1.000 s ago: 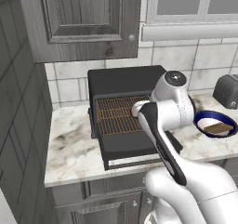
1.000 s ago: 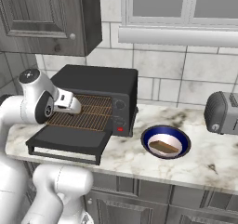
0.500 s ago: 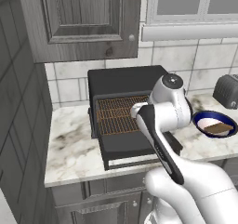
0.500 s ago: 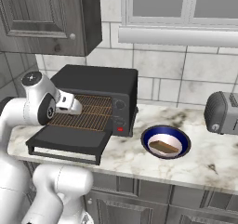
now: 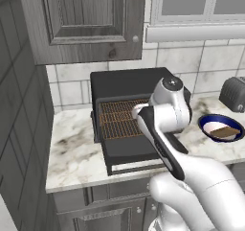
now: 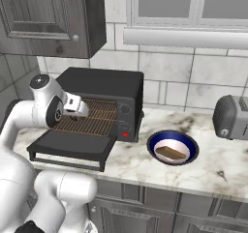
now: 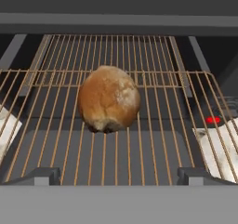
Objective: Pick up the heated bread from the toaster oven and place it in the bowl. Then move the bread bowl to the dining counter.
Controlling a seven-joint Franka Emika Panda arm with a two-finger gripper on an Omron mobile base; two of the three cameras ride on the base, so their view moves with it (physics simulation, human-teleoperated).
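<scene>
**Q:** Item one, the pincer: state and load?

**A:** Two-finger dark pincer [image 7: 119, 177], jaws spread as wide as they go, nothing between them. One fingertip [image 7: 41, 175] sits low at each side of the hand view, both clear of the food. In the right base view the pincer [image 6: 77, 106] hovers over the front of the rack.

**Q:** Item two, what lies straight ahead of it?

**A:** Round golden-brown bread roll [image 7: 109, 98], resting on the copper-coloured wire rack [image 7: 162, 139], centred between the jaws and a little beyond the tips, not touched.

**Q:** Item three, the housing?

**A:** Black boxy toaster oven [image 6: 104, 84], its drop-down door [image 6: 72, 145] lying flat open beneath the pincer, rack drawn forward over it. Small red indicator light [image 7: 213, 120] glows off to the pincer's right.

**Q:** Item four, the receiving vessel?

**A:** Shallow round bowl with dark blue rim and white inside [image 6: 152, 142], well to the pincer's right, past the oven, on the white marbled stone counter [image 6: 213, 164]. A flat tan slice with a darker crust [image 6: 170, 152] lies inside it.

**Q:** Anything further right?

**A:** Small dark-grey slot toaster [image 6: 232, 117], beyond the bowl, against the tiled wall.
</scene>
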